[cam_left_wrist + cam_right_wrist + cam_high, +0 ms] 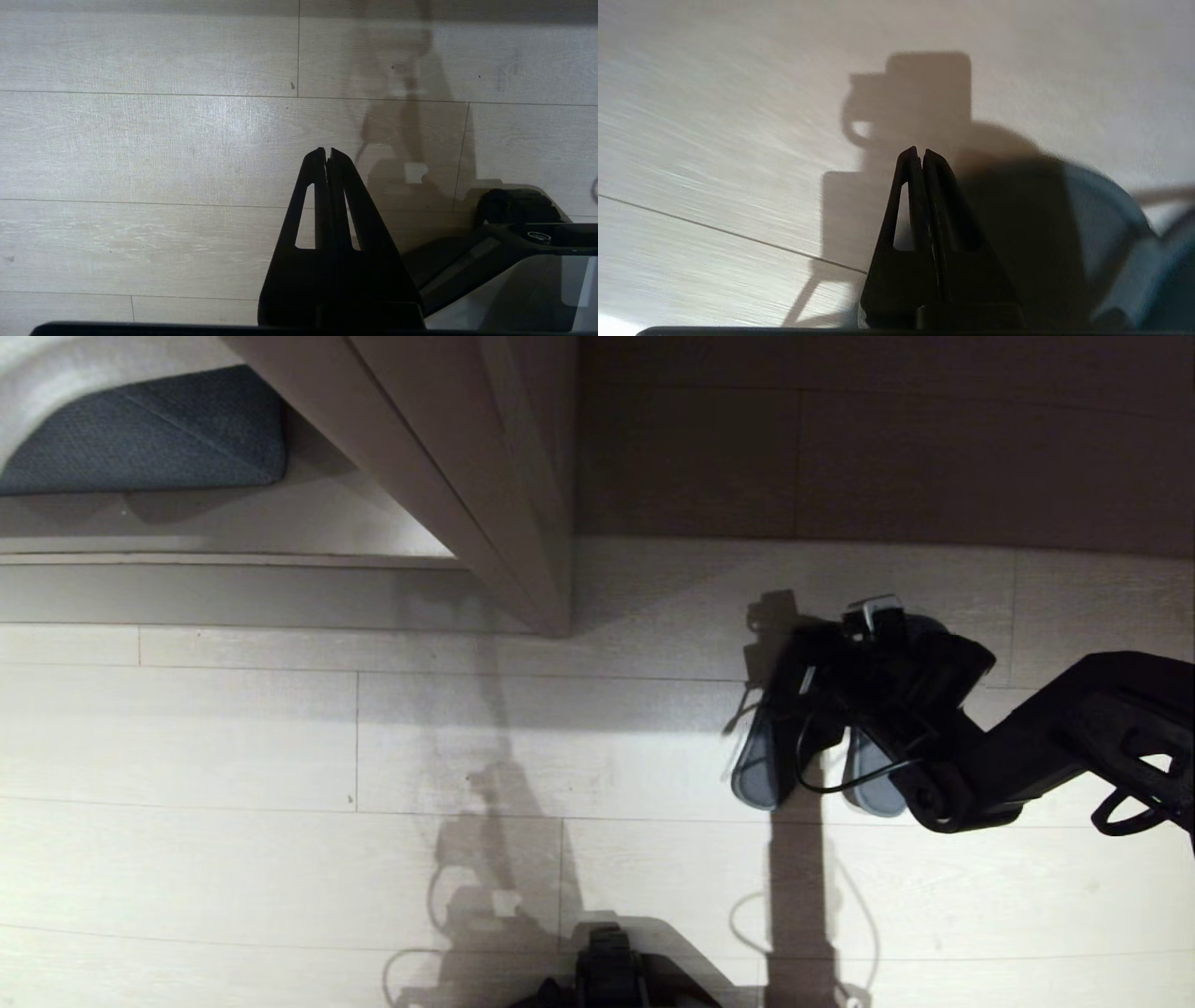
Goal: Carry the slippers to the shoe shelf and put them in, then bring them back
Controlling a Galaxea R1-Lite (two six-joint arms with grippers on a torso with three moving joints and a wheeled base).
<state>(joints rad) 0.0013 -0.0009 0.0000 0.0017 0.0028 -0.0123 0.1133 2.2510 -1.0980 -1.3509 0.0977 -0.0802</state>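
Right gripper (pixel 919 154), a pair of thin black tapered fingers, is pressed fully together at the tips, and the dark grey-blue fabric slippers (pixel 770 765) lie beneath it on the pale wood-plank floor (pixel 280 747). Its black jointed arm comes in from the robot's right side, elbow bent, wrist turned downward over the slippers. Exactly where the fingers point is hidden by the wrist in the head view, though the pair seems caught near the heel end.

Both slippers rest on the floor close together, rounded heels pointing toward the robot, lighter-edged soles showing as pale rims. In the right wrist view one slipper curves just beside the closed fingers, blue-grey and in shadow.

Left gripper (pixel 327 151) is also closed, fingertips meeting, holding nothing, pointed at bare floor planks nearer the robot than the slippers.

Beyond the slippers and off toward the robot's left stands the taupe wood-laminate shoe shelf (pixel 485 476), its angled side panel well apart from the pair on the floor. Past that panel, a dark blue woven cushion (pixel 159 429) rests on a pale board.
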